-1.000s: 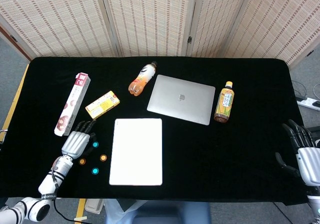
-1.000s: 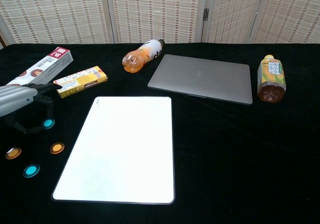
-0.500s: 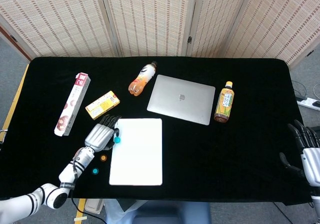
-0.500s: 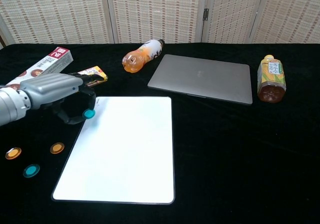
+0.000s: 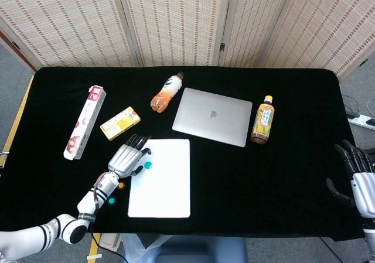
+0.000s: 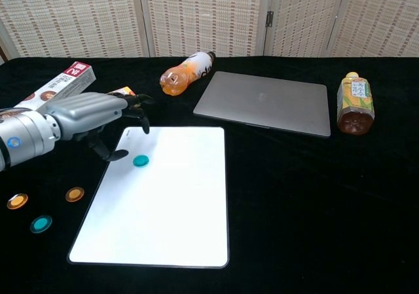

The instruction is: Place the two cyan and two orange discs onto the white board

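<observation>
The white board [image 5: 167, 187] [image 6: 170, 202] lies at the table's front centre. One cyan disc [image 5: 148, 165] [image 6: 141, 160] rests on its upper left part. My left hand [image 5: 129, 157] [image 6: 91, 114] hovers at the board's upper left corner, fingers spread and holding nothing, its thumb just left of that disc. On the black cloth left of the board lie an orange disc [image 5: 121, 185] [image 6: 74, 194], a second orange disc [image 6: 18, 200] and another cyan disc [image 5: 111, 201] [image 6: 40, 224]. My right hand [image 5: 355, 175] stays at the table's far right edge, fingers extended and empty.
A closed silver laptop [image 5: 212, 116] sits behind the board. An orange bottle [image 5: 166, 92] lies on its side, and a tea bottle [image 5: 263, 120] lies on its side at the right. A yellow box [image 5: 120, 123] and a long pink box [image 5: 85, 121] lie at the left.
My left hand carried a cyan disc rightward from the cloth onto the board, then spread its fingers and let it go. The right hand hardly moved.
</observation>
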{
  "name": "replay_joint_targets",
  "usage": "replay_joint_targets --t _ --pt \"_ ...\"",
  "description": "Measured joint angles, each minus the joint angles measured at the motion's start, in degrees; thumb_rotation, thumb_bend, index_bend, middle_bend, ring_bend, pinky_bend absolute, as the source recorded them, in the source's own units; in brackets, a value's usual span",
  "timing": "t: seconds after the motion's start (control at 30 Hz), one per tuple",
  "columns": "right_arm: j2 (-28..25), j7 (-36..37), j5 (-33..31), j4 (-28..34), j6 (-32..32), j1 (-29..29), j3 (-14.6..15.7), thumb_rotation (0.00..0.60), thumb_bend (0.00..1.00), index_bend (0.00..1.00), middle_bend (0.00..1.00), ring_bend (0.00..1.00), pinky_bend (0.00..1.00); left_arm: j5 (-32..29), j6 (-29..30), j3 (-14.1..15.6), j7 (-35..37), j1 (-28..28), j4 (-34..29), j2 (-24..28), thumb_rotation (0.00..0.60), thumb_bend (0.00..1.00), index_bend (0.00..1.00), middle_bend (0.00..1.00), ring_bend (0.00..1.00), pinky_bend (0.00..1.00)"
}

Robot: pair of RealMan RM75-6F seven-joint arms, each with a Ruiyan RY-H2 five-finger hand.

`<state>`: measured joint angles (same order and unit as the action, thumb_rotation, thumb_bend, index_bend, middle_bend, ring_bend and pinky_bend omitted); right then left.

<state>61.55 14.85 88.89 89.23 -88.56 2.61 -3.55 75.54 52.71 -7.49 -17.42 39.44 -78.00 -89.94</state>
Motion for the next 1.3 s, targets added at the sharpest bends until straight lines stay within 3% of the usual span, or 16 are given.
replay_joint_targets --t 0.27,0.63,1.3 --pt "-0.1 -1.1 0.6 0.9 0.6 0.6 0.0 0.600 0.43 0.00 0.00 0.00 0.00 6.4 6.7 5.7 2.5 -4.7 -4.9 6.6 0.600 0.43 0.45 0.00 0.00 0.00" --pt "0.1 -1.9 1.3 1.4 0.9 1.2 0.2 0.600 0.43 0.00 0.00 0.00 0.00 12.9 14.8 12.3 6.6 -12.0 -6.3 10.1 0.600 0.43 0.44 0.00 0.00 0.00" --pt "0.1 -2.2 2.2 1.6 0.8 1.5 0.5 0.600 0.43 0.00 0.00 0.00 0.00 15.1 17.2 16.4 8.2 -18.4 -3.4 9.5 0.600 0.42 0.44 0.00 0.00 0.00"
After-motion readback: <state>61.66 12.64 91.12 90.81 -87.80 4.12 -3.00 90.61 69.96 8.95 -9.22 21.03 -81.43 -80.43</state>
